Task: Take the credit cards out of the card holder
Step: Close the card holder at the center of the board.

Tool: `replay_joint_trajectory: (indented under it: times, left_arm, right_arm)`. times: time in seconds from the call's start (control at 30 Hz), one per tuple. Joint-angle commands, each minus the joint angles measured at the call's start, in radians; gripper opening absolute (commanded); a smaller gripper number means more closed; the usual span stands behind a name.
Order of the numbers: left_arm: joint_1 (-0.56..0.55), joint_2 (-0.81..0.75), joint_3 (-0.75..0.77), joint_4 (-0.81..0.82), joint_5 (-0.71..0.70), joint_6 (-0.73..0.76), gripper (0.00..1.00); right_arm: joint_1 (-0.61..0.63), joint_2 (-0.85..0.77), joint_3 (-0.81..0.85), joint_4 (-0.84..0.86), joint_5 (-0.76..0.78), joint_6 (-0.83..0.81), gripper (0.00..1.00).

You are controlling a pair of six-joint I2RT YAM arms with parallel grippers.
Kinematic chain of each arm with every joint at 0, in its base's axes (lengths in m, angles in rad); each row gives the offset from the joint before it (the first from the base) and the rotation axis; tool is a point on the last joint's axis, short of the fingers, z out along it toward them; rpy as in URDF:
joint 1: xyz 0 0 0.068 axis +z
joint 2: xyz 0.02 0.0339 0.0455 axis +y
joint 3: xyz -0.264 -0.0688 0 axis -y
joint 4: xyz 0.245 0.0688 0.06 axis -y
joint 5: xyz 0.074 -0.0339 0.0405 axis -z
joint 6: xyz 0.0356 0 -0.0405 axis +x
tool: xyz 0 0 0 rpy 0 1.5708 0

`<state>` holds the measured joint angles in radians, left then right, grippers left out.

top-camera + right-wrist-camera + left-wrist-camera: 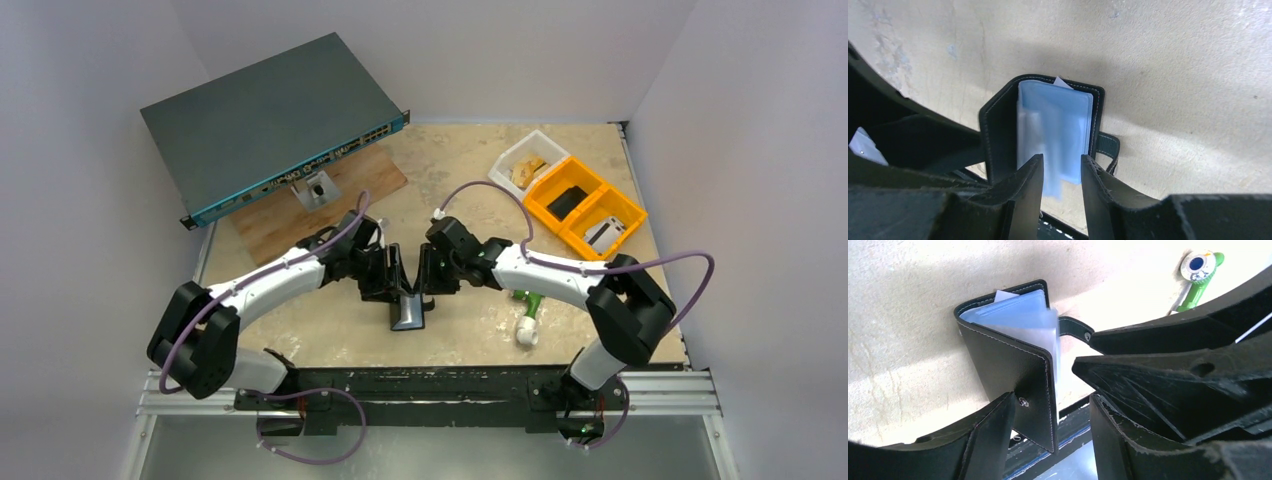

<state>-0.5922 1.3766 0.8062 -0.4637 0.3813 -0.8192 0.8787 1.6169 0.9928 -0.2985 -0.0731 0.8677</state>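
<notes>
At the front middle of the worktop (470,190), just beyond the base rail (430,385) and between the two arms' tips: the card holder (1013,365). Opened like a book and set on edge, not flat; from overhead, long axis roughly far-to-near. Cannot tell whether touching the surface. Fold away from the right claw (1062,162), mouth toward it.

Inside, the credit cards (1055,125): a pale blue stack, faces toward the right wrist camera, lower end blurred, one white corner poking above.

For the left claw (1053,407), a wide stance: one finger against the front cover beside the silvery snap (1023,401), the other apart from it across a plain gap. For the right claw, a narrower stance, the cards' lower end showing between its fingers; cannot tell whether pinched or only framed. Closing strap (1075,329) out sideways, meeting one right fingertip.

Open beige surface beyond the claws up to the far wall. Far left, hemmed by the network switch (270,110) on a wood board (300,215); far right, by orange bins (585,205) and a clear tray (520,160). Green-and-white tool (527,318) just beside the right forearm, near the front edge. Walls close on both sides.
</notes>
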Motion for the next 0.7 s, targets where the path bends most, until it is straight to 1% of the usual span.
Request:
replay_joint_trajectory:
  times: [0.0, 0.27, 0.47, 0.67]
  left_arm:
    - [-0.009, 0.013, 0.046, 0.044, 0.040, -0.007, 0.56]
    - [-0.013, 0.056, 0.061, 0.080, 0.065, -0.020, 0.57]
    - [-0.016, 0.146, 0.053, 0.147, 0.084, -0.044, 0.58]
    - [-0.017, 0.238, 0.051, 0.180, 0.071, -0.046, 0.58]
  right_arm:
    - [0.004, -0.063, 0.022, -0.052, 0.062, 0.007, 0.33]
    - [0.005, -0.117, 0.002, -0.096, 0.112, 0.014, 0.33]
    - [0.005, -0.146, -0.020, -0.118, 0.146, 0.022, 0.32]
    - [0.003, -0.165, -0.045, -0.126, 0.157, 0.033, 0.32]
